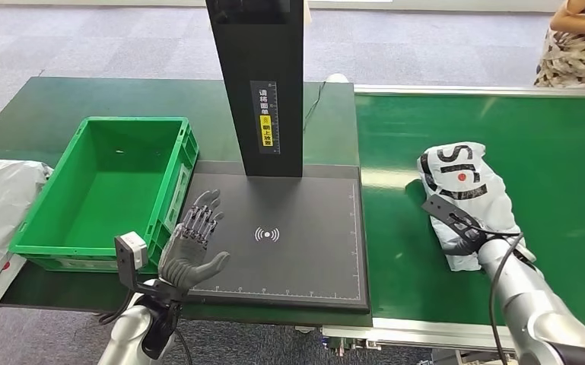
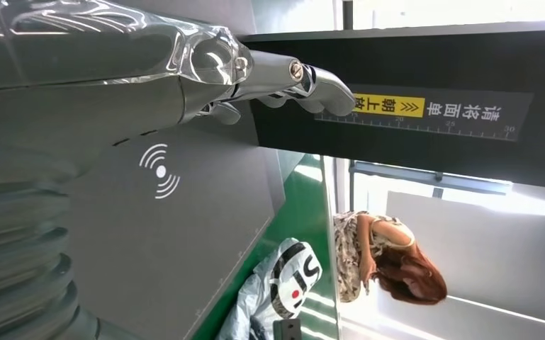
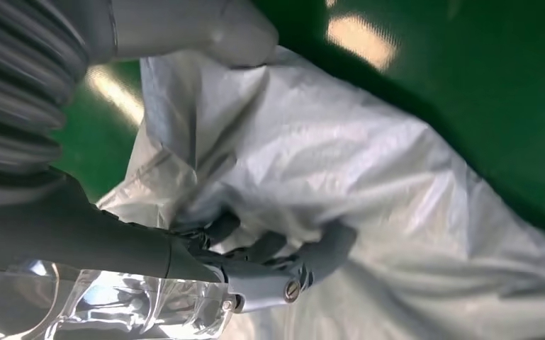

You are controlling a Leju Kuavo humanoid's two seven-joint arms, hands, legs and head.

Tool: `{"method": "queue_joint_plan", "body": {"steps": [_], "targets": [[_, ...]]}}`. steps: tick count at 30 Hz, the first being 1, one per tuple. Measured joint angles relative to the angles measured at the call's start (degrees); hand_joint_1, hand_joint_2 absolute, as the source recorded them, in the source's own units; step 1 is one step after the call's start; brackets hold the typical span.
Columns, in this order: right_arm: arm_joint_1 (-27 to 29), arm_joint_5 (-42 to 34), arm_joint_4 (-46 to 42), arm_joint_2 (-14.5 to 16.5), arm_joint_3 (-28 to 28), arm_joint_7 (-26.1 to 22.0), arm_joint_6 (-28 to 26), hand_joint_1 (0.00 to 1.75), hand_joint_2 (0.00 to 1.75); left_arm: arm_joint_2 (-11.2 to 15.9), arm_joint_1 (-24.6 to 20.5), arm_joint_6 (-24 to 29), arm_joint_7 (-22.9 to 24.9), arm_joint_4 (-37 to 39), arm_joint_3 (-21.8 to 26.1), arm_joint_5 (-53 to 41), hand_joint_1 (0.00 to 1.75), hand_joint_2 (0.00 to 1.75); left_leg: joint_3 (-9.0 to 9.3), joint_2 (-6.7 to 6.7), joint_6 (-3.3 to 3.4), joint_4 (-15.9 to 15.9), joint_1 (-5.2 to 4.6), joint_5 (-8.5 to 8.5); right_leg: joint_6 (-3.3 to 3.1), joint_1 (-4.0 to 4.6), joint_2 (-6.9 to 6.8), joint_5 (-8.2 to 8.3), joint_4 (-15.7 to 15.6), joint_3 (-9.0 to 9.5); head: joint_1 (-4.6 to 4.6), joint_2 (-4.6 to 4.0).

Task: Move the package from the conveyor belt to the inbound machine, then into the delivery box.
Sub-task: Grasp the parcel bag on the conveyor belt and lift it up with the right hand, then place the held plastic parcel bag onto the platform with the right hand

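Left hand (image 1: 192,247) hovers empty, fingers spread, at the scanner pad's (image 1: 304,251) near edge, green crate (image 1: 106,190) just beside it. Right hand (image 1: 464,232) clutches the package (image 1: 468,186) on the conveyor belt (image 1: 548,152); that slick, baggy plastic could probably slip free when lifted.

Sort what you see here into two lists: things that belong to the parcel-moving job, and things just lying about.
Job:
package, under the right hand
conveyor belt
inbound machine
green delivery box
left hand, open

Lying about:
grey bags beside the box
person beyond the belt
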Motion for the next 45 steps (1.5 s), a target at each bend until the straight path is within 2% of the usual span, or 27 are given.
{"method": "queue_joint_plan", "body": {"steps": [14, 17, 20, 24, 27, 31, 34, 37, 41, 45], "targets": [[1.9, 0.2, -1.9, -0.1, -1.0, -1.5, -2.9, 1.75, 1.75, 0.1, 2.2, 0.1, 1.5, -0.6, 0.5, 0.6, 0.00, 1.75, 0.03, 0.00, 0.00, 0.0, 0.01, 0.00, 0.00, 0.00, 0.00, 0.00, 0.0, 0.02, -0.01, 0.00], [2.8, -0.8, -2.9, 0.0, -1.5, -3.7, -5.5, 1.75, 1.75, 0.1, 2.7, 0.1, 1.6, -1.2, 0.9, 1.0, 0.00, 1.75, 0.00, 0.00, 0.00, 0.0, 0.00, 0.00, 0.00, 0.00, 0.00, 0.00, 0.0, 0.02, -0.01, 0.00], [4.2, -3.5, -4.9, 0.3, -2.8, -9.4, -10.4, 1.75, 1.75, 0.0, 3.7, 0.2, 1.7, -2.4, 1.5, 1.1, 0.00, 1.75, -0.04, -0.01, 0.00, 0.0, 0.00, 0.00, 0.00, -0.01, 0.00, 0.00, 0.0, 0.00, 0.00, 0.00], [7.1, -9.8, -11.8, 1.8, -5.7, -21.0, -16.3, 1.75, 1.75, -0.6, 5.5, 2.5, 0.8, -4.7, 2.3, -0.3, 0.00, 1.75, -0.05, -0.01, -0.02, 0.0, 0.00, -0.02, 0.00, 0.00, 0.01, 0.00, 0.0, -0.03, -0.02, 0.00], [10.4, -15.6, -20.7, 3.6, -7.2, -28.5, -17.3, 1.75, 1.75, -1.2, 6.3, 5.3, -1.0, -5.9, 2.8, -1.6, 0.00, 1.75, -0.06, -0.09, -0.02, 0.0, 0.02, -0.02, -0.01, 0.00, -0.07, -0.02, 0.0, -0.03, -0.01, 0.00], [15.2, -20.8, -33.6, 6.1, -7.2, -34.3, -16.1, 1.75, 1.75, -1.7, 6.3, 8.4, -3.0, -6.4, 3.4, -2.0, 0.00, 1.75, -0.06, -0.10, -0.03, -0.1, 0.04, -0.02, -0.04, 0.04, -0.08, -0.04, 0.0, -0.04, -0.01, 0.00], [18.5, -21.9, -42.5, 7.4, -5.1, -37.2, -14.1, 1.75, 1.75, -1.9, 6.2, 10.4, -4.6, -6.4, 4.0, -1.7, 0.00, 1.75, -0.06, -0.08, -0.03, -0.1, 0.04, -0.02, -0.05, 0.06, -0.07, -0.05, 0.0, -0.05, -0.01, 0.00], [21.0, -20.9, -50.1, 8.0, -0.7, -38.7, -11.6, 1.75, 1.75, -2.0, 6.0, 13.0, -6.4, -6.6, 4.4, -1.5, 0.00, 1.75, -0.05, -0.04, -0.03, -0.1, 0.04, -0.02, -0.06, 0.06, -0.05, -0.05, 0.0, -0.07, -0.01, 0.00], [22.6, -17.6, -56.5, 8.0, 7.5, -39.5, -8.1, 1.75, 1.75, -2.1, 4.7, 17.8, -8.6, -6.7, 4.7, -2.2, 0.00, 1.75, -0.05, -0.02, -0.04, -0.1, 0.05, -0.02, -0.06, 0.07, -0.04, -0.05, 0.0, -0.06, -0.01, 0.00], [21.8, -14.0, -58.1, 7.4, 17.5, -40.4, -5.5, 1.75, 1.75, -2.1, 3.6, 20.4, -9.3, -6.7, 4.7, -2.3, 0.00, 1.75, -0.05, 0.01, -0.04, -0.1, 0.04, -0.01, -0.06, 0.07, -0.03, -0.04, 0.1, -0.05, -0.01, 0.00]]}}
